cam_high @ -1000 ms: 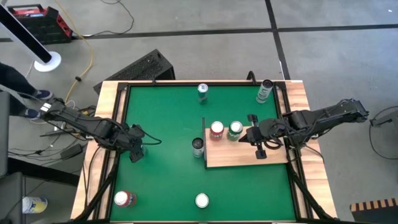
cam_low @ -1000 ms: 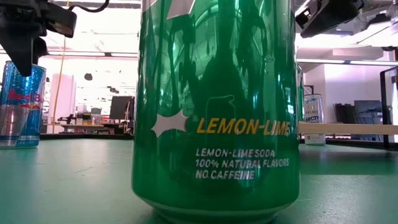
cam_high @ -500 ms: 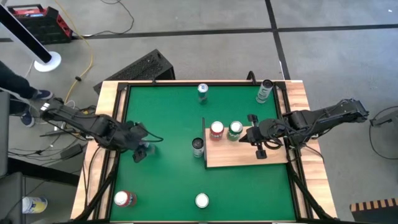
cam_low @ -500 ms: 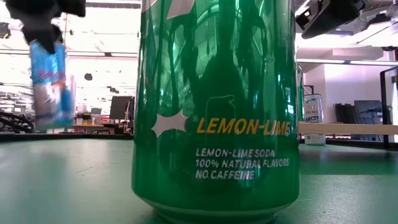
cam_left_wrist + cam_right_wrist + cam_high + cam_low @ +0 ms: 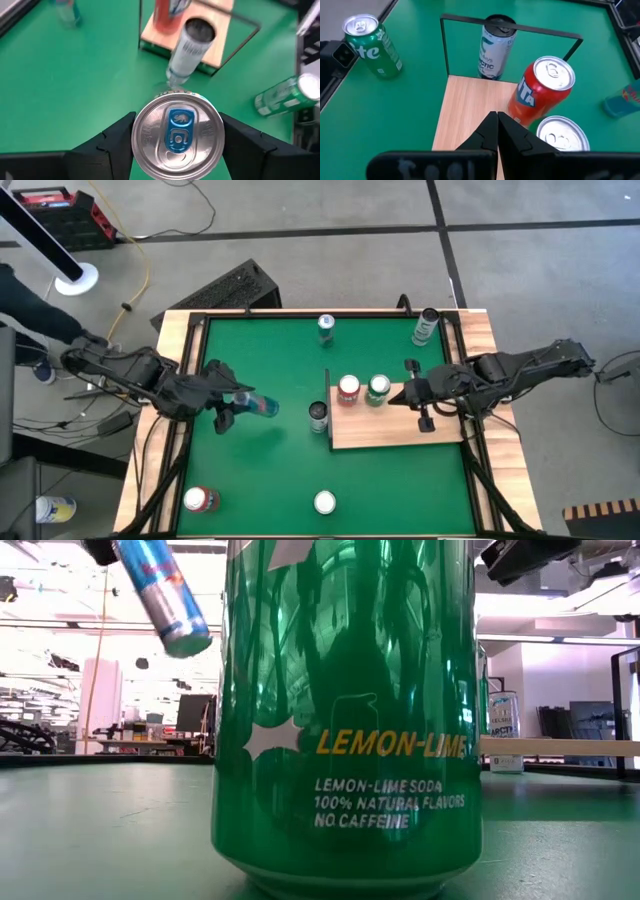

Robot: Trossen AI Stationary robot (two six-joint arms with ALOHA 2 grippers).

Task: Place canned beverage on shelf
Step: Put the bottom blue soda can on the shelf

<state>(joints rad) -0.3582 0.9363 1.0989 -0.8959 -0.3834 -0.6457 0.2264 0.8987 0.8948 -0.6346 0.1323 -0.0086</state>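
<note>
left gripper (image 5: 228, 406) — blue can (image 5: 258, 405) held tilted | right gripper (image 5: 417, 394) — over shelf (image 5: 400, 430)

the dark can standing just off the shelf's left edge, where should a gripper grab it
Grip the dark can around its mid body, from the open green side away from the shelf. It stands upright, and the thin dark frame beside it blocks the shelf side.

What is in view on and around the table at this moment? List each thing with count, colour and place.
shelf: one, light wood, right half of table.
cans on shelf: two, red and green, far edge.
dark-topped can: one, just off the shelf's left edge.
blue can: one, lifted and tilted above the table's left half.
other cans: far middle, far right corner, near left, near middle.
left gripper: shut on blue can.
right gripper: shut, over shelf.
</note>
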